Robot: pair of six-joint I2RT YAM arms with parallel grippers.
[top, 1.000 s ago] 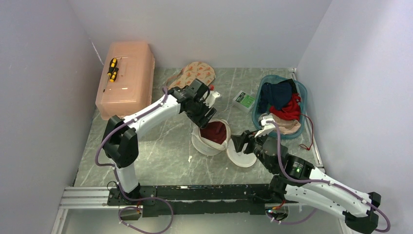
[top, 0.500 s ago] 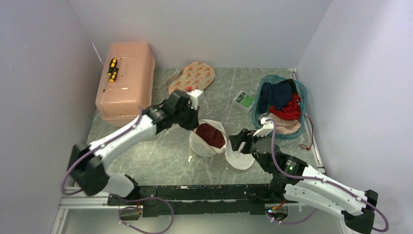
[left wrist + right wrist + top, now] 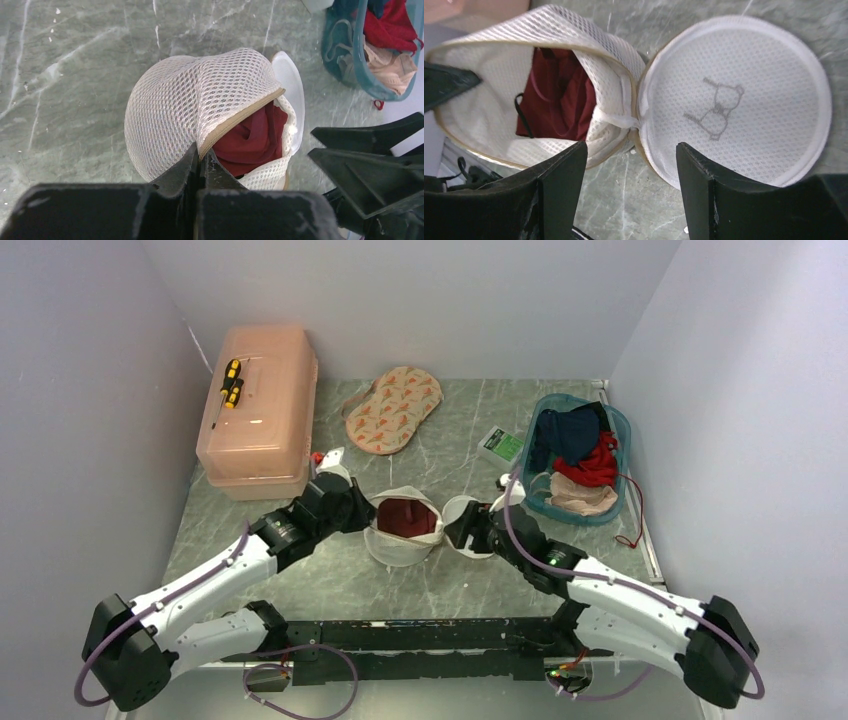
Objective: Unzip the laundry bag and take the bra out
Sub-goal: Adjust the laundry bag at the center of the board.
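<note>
The white mesh laundry bag (image 3: 392, 545) lies open on the table between my two grippers, its round lid (image 3: 462, 524) flipped out to the right. The dark maroon bra (image 3: 405, 515) sits inside it. In the left wrist view my left gripper (image 3: 201, 152) is shut on the bag's cream rim (image 3: 242, 114), with the bra (image 3: 255, 140) just behind it. In the right wrist view my right gripper (image 3: 631, 150) stands open and holds nothing. It straddles the joint between the bag (image 3: 609, 65) and the lid (image 3: 744, 100), with the bra (image 3: 556, 100) to the left.
A peach plastic box (image 3: 258, 405) with a yellow-black screwdriver (image 3: 231, 382) on top stands at the back left. A beige two-cup piece (image 3: 393, 408) lies at the back centre. A green packet (image 3: 501, 447) lies beside the teal basket (image 3: 578, 455) of clothes on the right.
My left arm has swung to the near left, and its gripper has shut on the bag's rim. The bag and lid have shifted left. My right gripper has moved up to them.
</note>
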